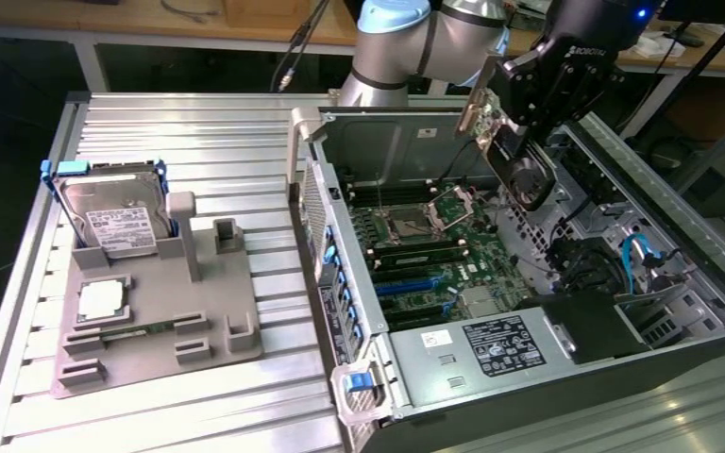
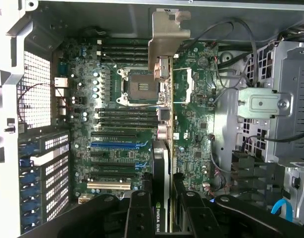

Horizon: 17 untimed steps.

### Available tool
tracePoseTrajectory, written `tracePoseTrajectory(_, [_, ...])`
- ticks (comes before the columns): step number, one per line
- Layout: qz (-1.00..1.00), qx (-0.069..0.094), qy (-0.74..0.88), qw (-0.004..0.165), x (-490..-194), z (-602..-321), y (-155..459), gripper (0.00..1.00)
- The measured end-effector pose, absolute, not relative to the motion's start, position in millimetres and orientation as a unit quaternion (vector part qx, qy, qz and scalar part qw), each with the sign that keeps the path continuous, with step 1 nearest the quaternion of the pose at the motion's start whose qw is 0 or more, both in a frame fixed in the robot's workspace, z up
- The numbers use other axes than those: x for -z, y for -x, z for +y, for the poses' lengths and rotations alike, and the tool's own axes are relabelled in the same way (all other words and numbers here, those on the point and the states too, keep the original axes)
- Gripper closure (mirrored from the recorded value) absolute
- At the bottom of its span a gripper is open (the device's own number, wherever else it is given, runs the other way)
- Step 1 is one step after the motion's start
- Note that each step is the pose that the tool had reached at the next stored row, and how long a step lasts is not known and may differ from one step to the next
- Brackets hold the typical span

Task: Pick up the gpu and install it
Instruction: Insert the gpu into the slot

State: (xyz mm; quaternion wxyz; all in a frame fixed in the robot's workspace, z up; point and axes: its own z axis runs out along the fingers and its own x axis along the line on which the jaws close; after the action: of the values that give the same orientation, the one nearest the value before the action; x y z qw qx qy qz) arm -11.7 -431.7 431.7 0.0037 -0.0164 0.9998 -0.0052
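My jaws are partly closed and pinching the gpu (image 1: 523, 176), one dark finger (image 2: 140, 210) pressed on each flat face (the wrist view catches the card edge-on, light-lettered label between the pads). In the exterior view the card hangs at about 1 o'clock, directly under the jaws, above the open computer case (image 1: 400, 146) and over the motherboard (image 1: 426, 255). Its lower edge is visible, and it is not touching the board. The hard drive (image 1: 117, 222) stands at 9 o'clock on the table (image 1: 174, 123).

ROBOTIQ on gripper (image 1: 520, 118); NVIDIA QUA… on gpu (image 2: 161, 166).
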Motion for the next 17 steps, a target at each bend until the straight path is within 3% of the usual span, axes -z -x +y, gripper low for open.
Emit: tracePoseTrajectory(17, [0.983,0.004,0.183,0.005,-430.6,-431.7,11.7,0.73])
